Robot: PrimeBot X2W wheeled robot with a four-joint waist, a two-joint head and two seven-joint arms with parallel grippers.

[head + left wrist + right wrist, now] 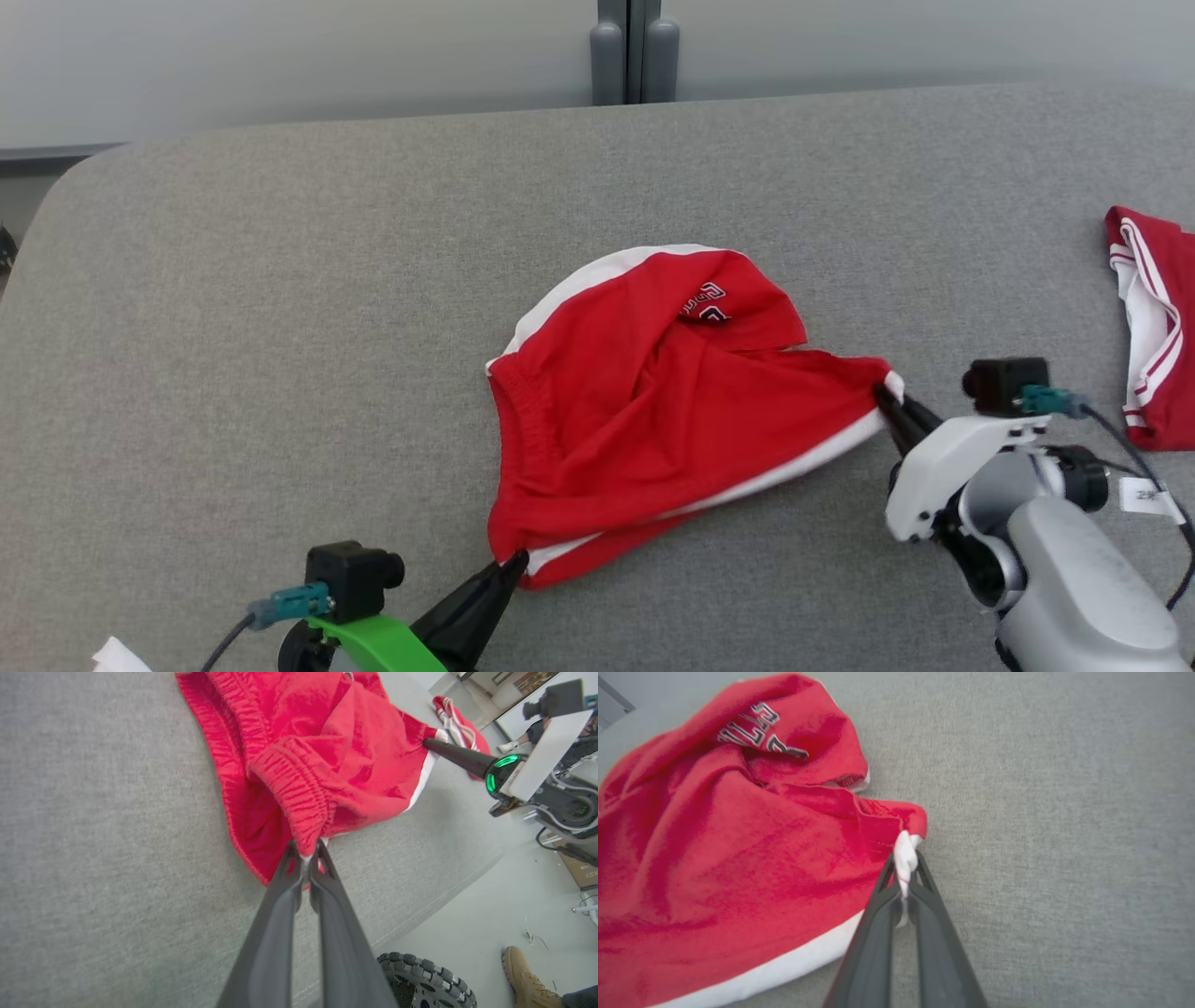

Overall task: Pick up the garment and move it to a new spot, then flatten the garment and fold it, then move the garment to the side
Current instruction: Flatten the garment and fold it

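Observation:
The garment [644, 411] is a pair of red shorts with white side stripes and dark lettering, lying rumpled in the middle of the grey table [280, 327]. At its near-left corner my left gripper [515, 562] is shut on the elastic waistband [303, 807]; the left wrist view shows the cloth pinched between the dark fingers [280, 896]. My right gripper [882, 394] is shut on the white-edged right corner [905, 856] of the garment [738, 858]. In the left wrist view the right gripper [427, 743] also holds the far corner of the garment [336, 742].
A second red and white garment [1150, 327] lies at the table's right edge, with a white tag [1146, 495] near my right arm. The table's near edge [434, 905] drops to the floor, where a knobbly wheel [420, 980] and a person's tan shoe [525, 977] show.

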